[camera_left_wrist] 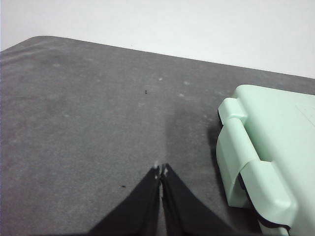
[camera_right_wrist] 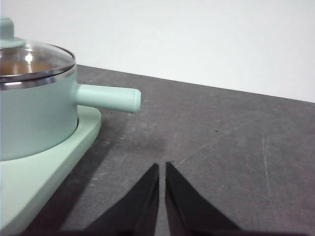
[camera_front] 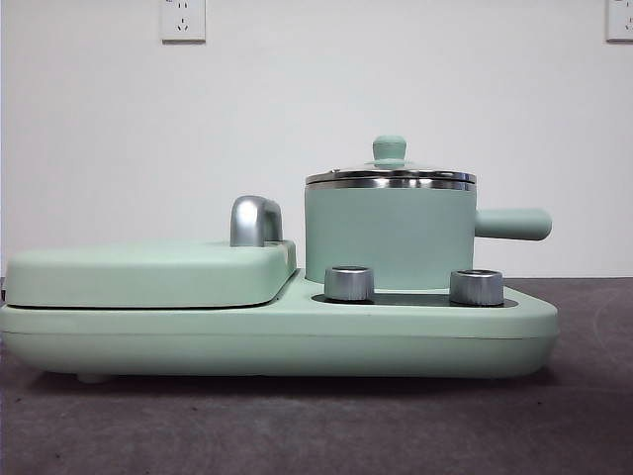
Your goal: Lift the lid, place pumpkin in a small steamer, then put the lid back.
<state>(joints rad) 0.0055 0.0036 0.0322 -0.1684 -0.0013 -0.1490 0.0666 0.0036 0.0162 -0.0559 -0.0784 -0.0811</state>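
Observation:
The small steamer (camera_front: 388,237), a mint-green pot with a straight side handle (camera_front: 514,224), stands on the right half of the cooker base. The lid (camera_front: 390,176) rests closed on it, glass with a steel rim and a green knob. In the right wrist view the steamer (camera_right_wrist: 34,118) and lid (camera_right_wrist: 34,61) sit beside my right gripper (camera_right_wrist: 162,166), which is shut, holds nothing and hovers over the mat off the handle's end. An orange-brown tint shows through the glass; the pumpkin itself is hidden. My left gripper (camera_left_wrist: 161,169) is shut over bare mat beside the cooker's corner.
The wide griddle unit (camera_front: 277,336) carries a flat hinged cover (camera_front: 148,272) with a chrome handle (camera_front: 254,220) and two steel dials (camera_front: 349,283) (camera_front: 476,287). Its hinge corner (camera_left_wrist: 266,147) shows in the left wrist view. Dark grey mat lies around it, with a white wall behind.

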